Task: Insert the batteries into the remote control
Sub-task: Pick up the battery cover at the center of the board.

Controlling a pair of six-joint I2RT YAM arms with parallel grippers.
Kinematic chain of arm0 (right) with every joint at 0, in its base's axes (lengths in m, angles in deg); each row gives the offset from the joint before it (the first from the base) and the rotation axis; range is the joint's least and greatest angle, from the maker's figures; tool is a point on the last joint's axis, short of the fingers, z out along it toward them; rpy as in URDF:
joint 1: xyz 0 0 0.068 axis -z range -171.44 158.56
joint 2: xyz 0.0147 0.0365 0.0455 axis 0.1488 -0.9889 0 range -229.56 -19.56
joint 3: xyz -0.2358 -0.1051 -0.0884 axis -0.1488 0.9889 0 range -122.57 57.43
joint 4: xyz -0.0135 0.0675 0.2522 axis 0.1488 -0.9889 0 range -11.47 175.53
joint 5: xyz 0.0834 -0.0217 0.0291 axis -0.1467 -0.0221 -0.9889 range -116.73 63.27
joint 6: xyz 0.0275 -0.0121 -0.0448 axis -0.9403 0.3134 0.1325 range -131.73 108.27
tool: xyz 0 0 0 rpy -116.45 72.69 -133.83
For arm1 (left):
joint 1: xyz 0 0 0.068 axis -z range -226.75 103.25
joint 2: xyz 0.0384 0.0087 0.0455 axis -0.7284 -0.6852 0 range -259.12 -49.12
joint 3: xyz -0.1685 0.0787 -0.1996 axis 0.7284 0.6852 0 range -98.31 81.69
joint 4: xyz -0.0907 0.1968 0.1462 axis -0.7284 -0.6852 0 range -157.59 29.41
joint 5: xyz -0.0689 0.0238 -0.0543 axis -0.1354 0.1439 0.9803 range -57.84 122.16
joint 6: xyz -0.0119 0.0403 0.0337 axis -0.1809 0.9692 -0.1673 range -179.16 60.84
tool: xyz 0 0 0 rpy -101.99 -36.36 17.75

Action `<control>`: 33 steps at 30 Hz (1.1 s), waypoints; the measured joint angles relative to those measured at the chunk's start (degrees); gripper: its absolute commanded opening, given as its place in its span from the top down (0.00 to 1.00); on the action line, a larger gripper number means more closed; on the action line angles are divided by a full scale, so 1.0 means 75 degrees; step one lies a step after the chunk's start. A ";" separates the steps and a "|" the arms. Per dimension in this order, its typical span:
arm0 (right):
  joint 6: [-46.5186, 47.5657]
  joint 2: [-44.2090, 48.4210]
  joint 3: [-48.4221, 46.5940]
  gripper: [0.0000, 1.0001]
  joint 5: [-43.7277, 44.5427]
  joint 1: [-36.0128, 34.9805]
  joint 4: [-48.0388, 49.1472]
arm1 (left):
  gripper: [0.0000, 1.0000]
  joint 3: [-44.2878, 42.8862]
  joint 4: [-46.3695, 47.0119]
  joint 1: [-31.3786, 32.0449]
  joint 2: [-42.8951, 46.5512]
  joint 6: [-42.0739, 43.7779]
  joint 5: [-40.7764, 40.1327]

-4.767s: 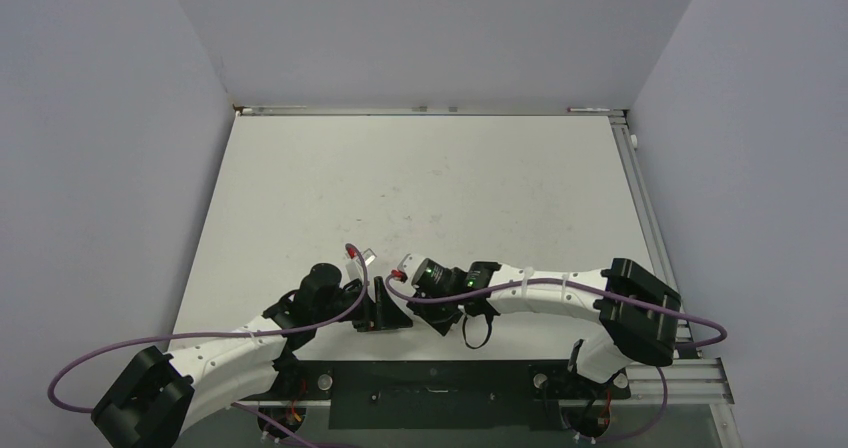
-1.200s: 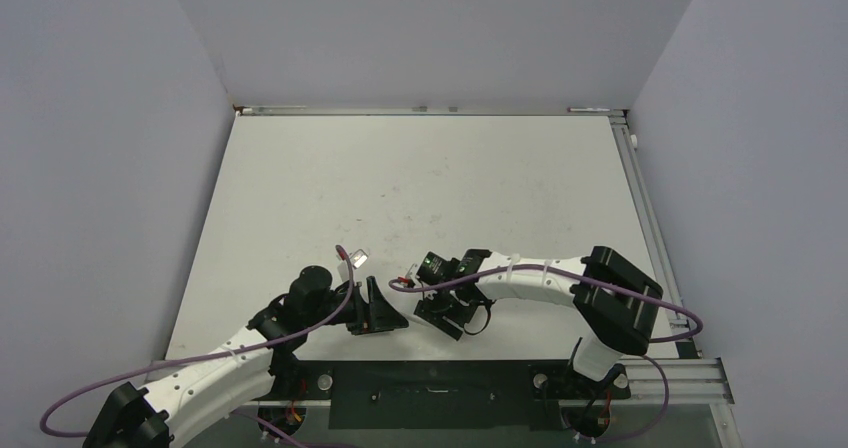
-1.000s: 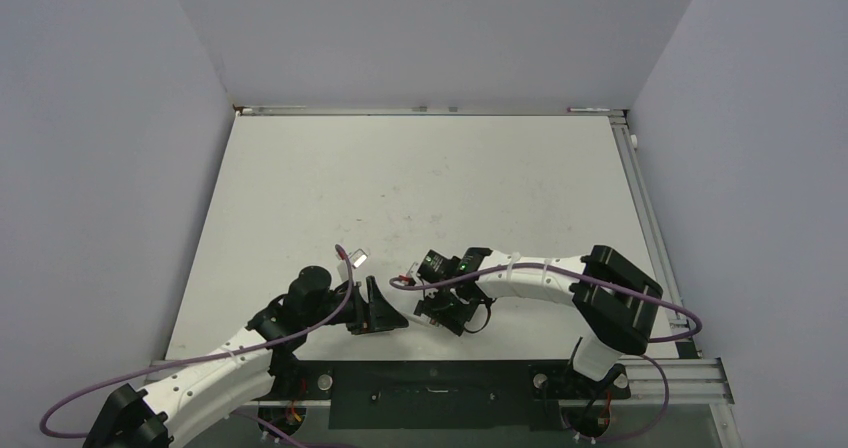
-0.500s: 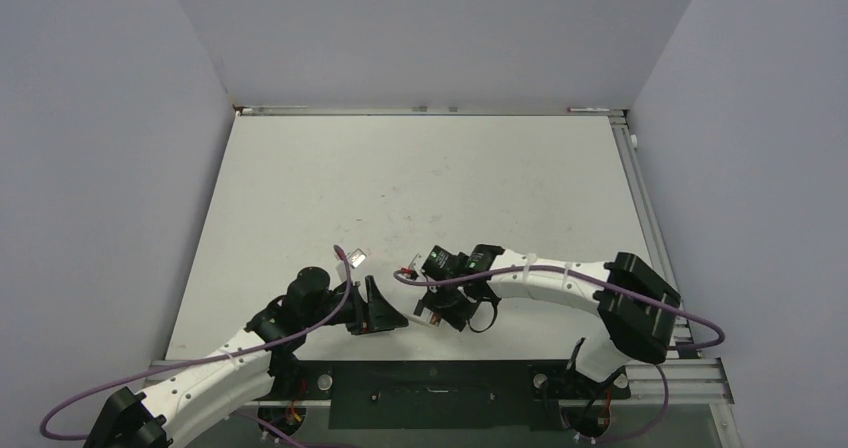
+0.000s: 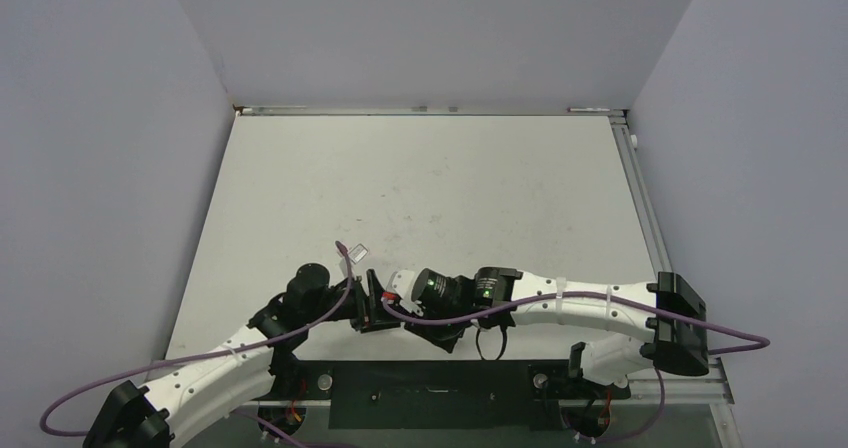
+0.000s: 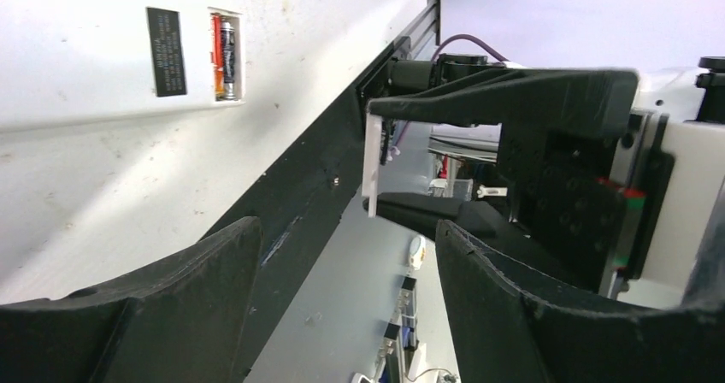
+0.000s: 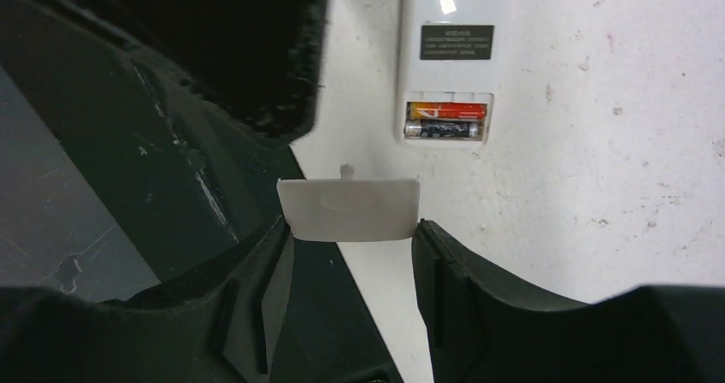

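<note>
Inside the remote control [image 7: 453,71], two batteries [image 7: 445,120].

remote control [image 7: 445,50]: far end cut off by the frame edge in both wrist views; from overhead, lost under the two wrists.
label [image 7: 456,42]: on the remote control's back, print too blurred to read.
batteries [image 7: 445,120]: sunk in the remote control's bay, only upper sides showing.
battery cover [image 7: 349,210]: near the remote control, side edges buried in the right gripper [image 7: 350,225].

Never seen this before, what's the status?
Right gripper shut on cover. Left gripper open, empty. Both batteries seated in remote, cover not yet on. Nothing blocking.
</note>
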 measured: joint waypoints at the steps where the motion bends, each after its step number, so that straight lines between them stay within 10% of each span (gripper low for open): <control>1: 0.0000 -0.0003 -0.0017 0.79 0.0003 -0.0108 -0.0006 | 0.29 0.0000 0.0082 0.0000 -0.0029 -0.0061 0.0041; 26: 0.0195 -0.0653 -0.1084 0.79 0.0201 -0.0399 0.0020 | 0.66 0.0096 0.1690 0.0152 -0.0650 -0.1005 0.0624; 33: 0.0213 -0.0659 -0.1102 0.79 0.0204 -0.0399 0.0015 | 1.00 0.0169 0.1912 0.0312 -0.0857 -0.1017 0.0644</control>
